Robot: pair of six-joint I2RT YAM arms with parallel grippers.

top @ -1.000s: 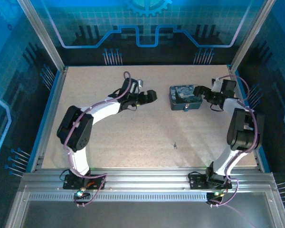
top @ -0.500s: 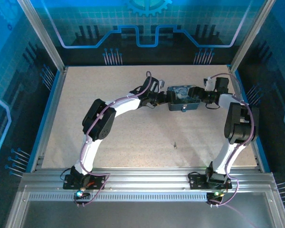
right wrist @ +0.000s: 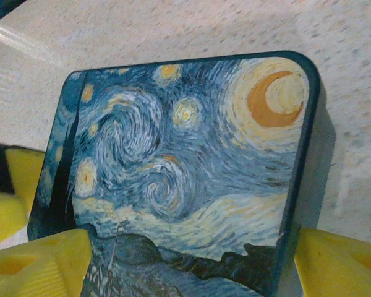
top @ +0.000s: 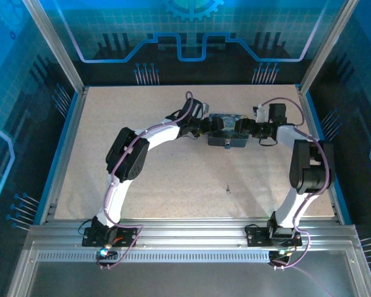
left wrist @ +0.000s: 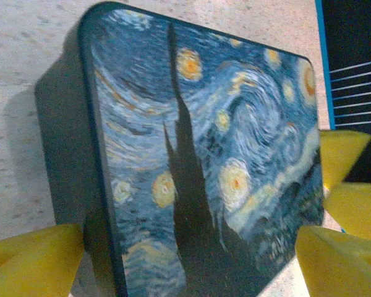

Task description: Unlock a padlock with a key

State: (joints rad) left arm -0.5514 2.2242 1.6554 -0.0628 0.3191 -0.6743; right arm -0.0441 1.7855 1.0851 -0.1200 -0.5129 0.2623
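Observation:
The dark-blue starry-night tin (top: 227, 122) lies at the back middle of the table. My left gripper (top: 211, 127) clasps its left end and my right gripper (top: 242, 129) its right end. In the left wrist view the yellow fingers (left wrist: 31, 260) press the tin (left wrist: 204, 154) on both sides, and the left gripper (left wrist: 191, 260) spans it. In the right wrist view the right gripper (right wrist: 191, 260) likewise spans the tin (right wrist: 185, 154). The padlock (top: 227, 146) is a tiny grey block at the tin's near edge. The key (top: 227, 187) is a speck on the bare table nearer me.
The speckled table (top: 161, 179) is walled by a blue rail (top: 60, 154) on the left and another on the right. Metal posts rise at the back corners. My right gripper's yellow fingers (left wrist: 343, 161) show past the tin's far end in the left wrist view.
My left arm swung right to the tin and both grippers narrowed onto its ends. The tin has shifted left across the table with the padlock.

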